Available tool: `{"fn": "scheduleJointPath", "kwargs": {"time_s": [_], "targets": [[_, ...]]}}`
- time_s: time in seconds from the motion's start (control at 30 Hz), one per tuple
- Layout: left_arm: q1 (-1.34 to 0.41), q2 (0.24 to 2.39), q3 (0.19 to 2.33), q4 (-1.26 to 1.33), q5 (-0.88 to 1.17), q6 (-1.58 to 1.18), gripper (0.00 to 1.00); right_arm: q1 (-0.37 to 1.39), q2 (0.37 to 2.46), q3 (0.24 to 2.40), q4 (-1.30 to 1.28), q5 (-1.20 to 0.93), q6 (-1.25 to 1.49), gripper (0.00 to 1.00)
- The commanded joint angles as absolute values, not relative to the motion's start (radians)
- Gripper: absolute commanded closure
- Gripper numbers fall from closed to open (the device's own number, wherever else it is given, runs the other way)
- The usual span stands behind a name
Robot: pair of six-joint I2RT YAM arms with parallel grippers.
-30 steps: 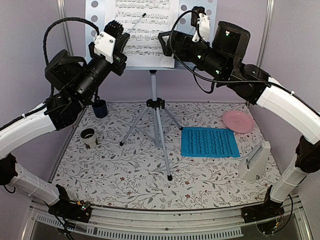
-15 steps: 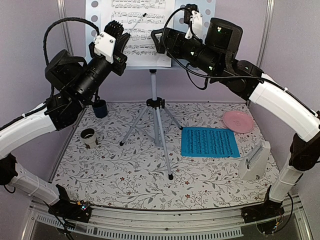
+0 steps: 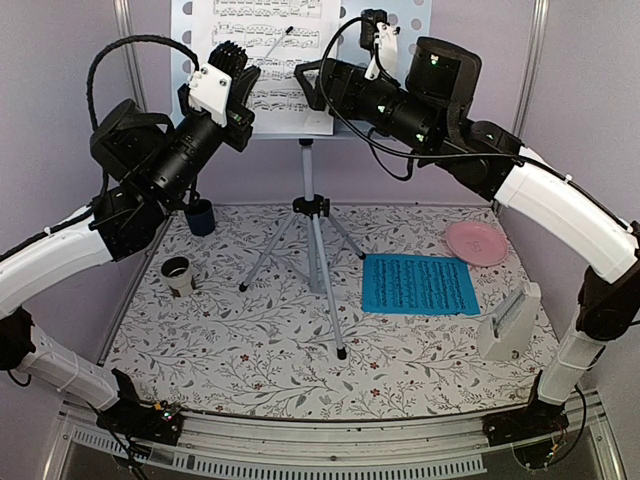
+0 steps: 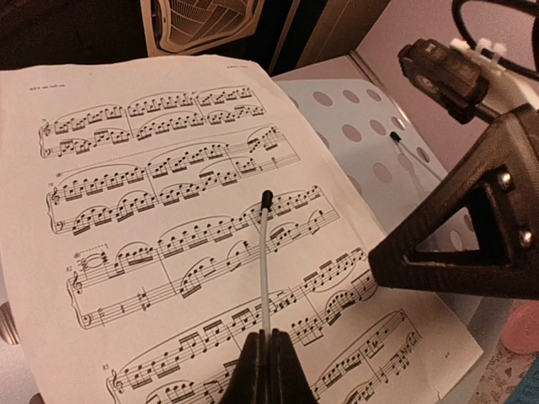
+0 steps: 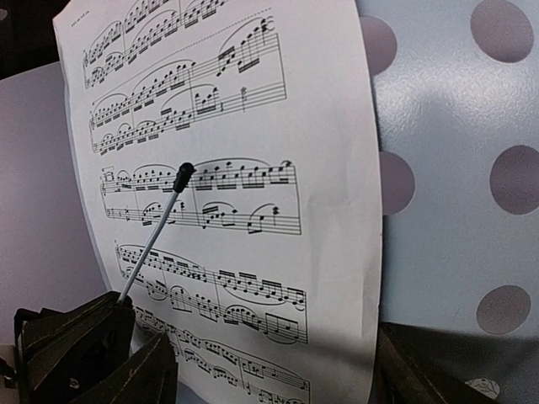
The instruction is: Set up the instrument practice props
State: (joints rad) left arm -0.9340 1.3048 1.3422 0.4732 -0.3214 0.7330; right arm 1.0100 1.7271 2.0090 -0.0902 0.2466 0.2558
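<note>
The silver tripod music stand (image 3: pixel 312 215) rises mid-table, its perforated tray (image 5: pixel 455 168) at the top of the top view. A white music sheet (image 3: pixel 270 60) leans on the tray. My left gripper (image 4: pixel 266 337) is shut on a thin white wire (image 4: pixel 264 269) with a black tip, which lies across the sheet. My right gripper (image 3: pixel 318 88) is open, and its fingers (image 5: pixel 413 370) straddle the sheet's lower right part (image 5: pixel 320 278). The blue music sheet (image 3: pixel 420 284) lies flat on the table. Beside it, at the right, stands the white metronome (image 3: pixel 510 322).
A pink plate (image 3: pixel 476 242) sits at the back right. Two small cups (image 3: pixel 200 216) (image 3: pixel 178 273) stand at the left. The tripod's legs spread over the flowered cloth (image 3: pixel 250 340). Both arms are raised close together in front of the tray.
My right gripper has moved left along the tray. The white sheet has shifted left with it. The left gripper has held still.
</note>
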Motion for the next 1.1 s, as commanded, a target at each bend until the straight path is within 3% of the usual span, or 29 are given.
{"fn": "scheduleJointPath", "kwargs": {"time_s": [0.0, 0.57, 0.9, 1.07], "targets": [[-0.948, 1.308, 1.342, 0.509, -0.304, 0.727, 1.0, 1.012, 1.755, 2.031, -0.081, 0.207, 0.274, 0.2], [-0.948, 1.305, 1.34, 0.506, -0.31, 0.724, 1.0, 1.012, 1.751, 2.025, -0.056, 0.16, 0.281, 0.2], [-0.958, 1.262, 1.303, 0.509, -0.323, 0.713, 0.74, 1.012, 1.734, 2.009, -0.049, 0.183, 0.272, 0.18], [-0.974, 1.239, 1.279, 0.509, -0.32, 0.718, 0.54, 1.012, 1.718, 1.996, -0.035, 0.179, 0.262, 0.16]]}}
